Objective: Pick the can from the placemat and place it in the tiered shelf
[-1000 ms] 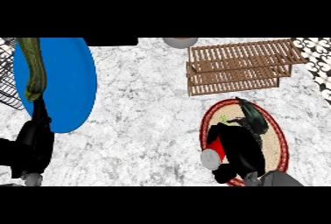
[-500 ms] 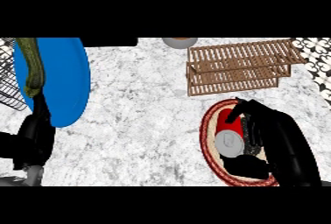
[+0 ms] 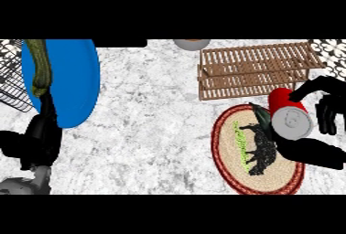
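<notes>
Fingers [image 3: 329, 114] of your right hand [image 3: 317, 151] curl round the red can [image 3: 289, 116], over the placemat [image 3: 236, 164] beside the tiered shelf [image 3: 256, 68].

White marbled counter [image 3: 155, 132], black wire rack [image 3: 15, 93]

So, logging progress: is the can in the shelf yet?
No. The can is in the right hand, above the placemat, short of the tiered shelf.

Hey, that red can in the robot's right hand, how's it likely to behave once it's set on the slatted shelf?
The can is a smooth cylinder, so it would probably roll if laid sideways. The shelf has gapped slats, so it may wobble upright. The right hand curls round it; its glossy side could be slippery.
</notes>
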Tool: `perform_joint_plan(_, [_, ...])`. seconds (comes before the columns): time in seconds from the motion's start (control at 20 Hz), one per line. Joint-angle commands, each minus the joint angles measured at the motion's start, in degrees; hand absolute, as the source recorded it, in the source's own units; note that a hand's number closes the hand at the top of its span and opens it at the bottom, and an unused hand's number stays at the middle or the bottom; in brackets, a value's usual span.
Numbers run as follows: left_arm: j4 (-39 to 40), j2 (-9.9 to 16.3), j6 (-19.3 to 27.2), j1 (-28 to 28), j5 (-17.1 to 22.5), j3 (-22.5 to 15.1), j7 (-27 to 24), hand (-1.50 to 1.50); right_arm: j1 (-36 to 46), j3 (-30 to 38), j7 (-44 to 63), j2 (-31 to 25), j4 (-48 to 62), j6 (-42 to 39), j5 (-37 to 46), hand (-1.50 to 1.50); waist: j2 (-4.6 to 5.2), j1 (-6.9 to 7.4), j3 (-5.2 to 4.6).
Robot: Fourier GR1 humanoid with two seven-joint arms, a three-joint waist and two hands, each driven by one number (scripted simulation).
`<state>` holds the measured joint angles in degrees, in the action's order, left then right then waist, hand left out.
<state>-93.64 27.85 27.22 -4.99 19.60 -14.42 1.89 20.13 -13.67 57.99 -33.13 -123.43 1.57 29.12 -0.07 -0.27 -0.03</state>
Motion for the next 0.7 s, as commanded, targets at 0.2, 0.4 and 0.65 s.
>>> perform_joint_plan(0.2, [-0.7, -1.3, -4.7, 2.6, -2.1, 3.1, -1.2, 0.0, 5.7, 7.6, -5.4, 4.7, 11.6, -0.9, 0.9, 1.5, 0.08, 0.72, 0.02])
perform_joint_plan(0.4, [-1.7, -2.2, -3.9, -1.5, -3.3, 2.9, 5.1, 0.0, 10.7, 9.7, -11.6, 6.5, 22.3, 1.2, 2.2, 1.5, 0.17, 0.8, 0.04])
perform_joint_plan(0.65, [-0.7, -4.0, -3.5, -2.7, -5.4, 3.9, 5.3, 0.0, 13.3, 10.6, -22.6, 9.7, 36.6, 7.0, 5.2, 1.5, 0.26, 0.95, 0.04])
